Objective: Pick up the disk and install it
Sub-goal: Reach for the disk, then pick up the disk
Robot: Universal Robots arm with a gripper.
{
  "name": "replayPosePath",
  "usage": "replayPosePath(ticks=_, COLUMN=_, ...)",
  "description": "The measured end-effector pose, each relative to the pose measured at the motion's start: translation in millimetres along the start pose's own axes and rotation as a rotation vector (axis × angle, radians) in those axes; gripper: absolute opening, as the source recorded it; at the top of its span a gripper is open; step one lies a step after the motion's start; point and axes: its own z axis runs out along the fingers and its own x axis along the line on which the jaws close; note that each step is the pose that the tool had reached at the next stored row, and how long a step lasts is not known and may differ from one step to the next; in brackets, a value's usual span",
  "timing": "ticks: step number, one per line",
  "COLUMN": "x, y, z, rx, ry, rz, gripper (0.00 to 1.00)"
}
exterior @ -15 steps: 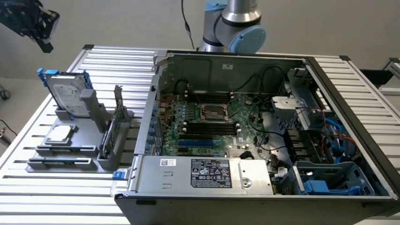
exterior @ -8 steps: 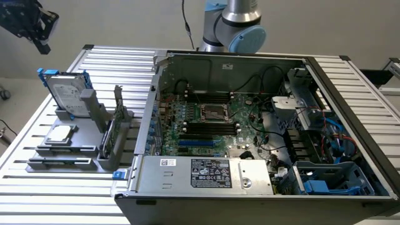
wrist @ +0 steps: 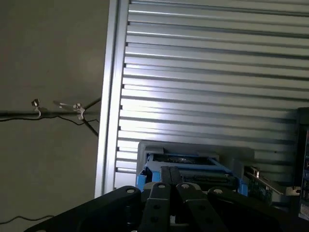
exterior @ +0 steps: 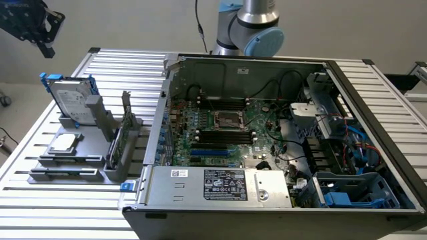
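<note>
The disk (exterior: 70,102), a silver-grey hard drive with a white label in a blue carrier, stands upright in a grey fixture (exterior: 67,167) at the exterior view's left. My gripper (exterior: 47,47) hangs high above and behind it, at the exterior view's upper left, well apart from the disk. In the wrist view the disk (wrist: 186,162) is seen edge-on from above, its blue frame just beyond my gripper (wrist: 173,170), whose fingers sit together, shut and holding nothing.
An open computer case (exterior: 267,125) takes up the middle and right of the slatted aluminium table (exterior: 40,200), with a blue drive cage (exterior: 353,192) at its near right. The fixture also carries a small square chip (exterior: 65,142) and an upright green card (exterior: 115,145). Cables (wrist: 72,108) lie on the floor beyond the table edge.
</note>
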Motion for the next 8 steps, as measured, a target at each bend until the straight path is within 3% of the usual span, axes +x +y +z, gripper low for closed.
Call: replayPosePath(ticks=8, x=-0.1, y=0.0, z=0.0, rx=0.0002, ry=0.0001, rz=-0.001, gripper=0.11)
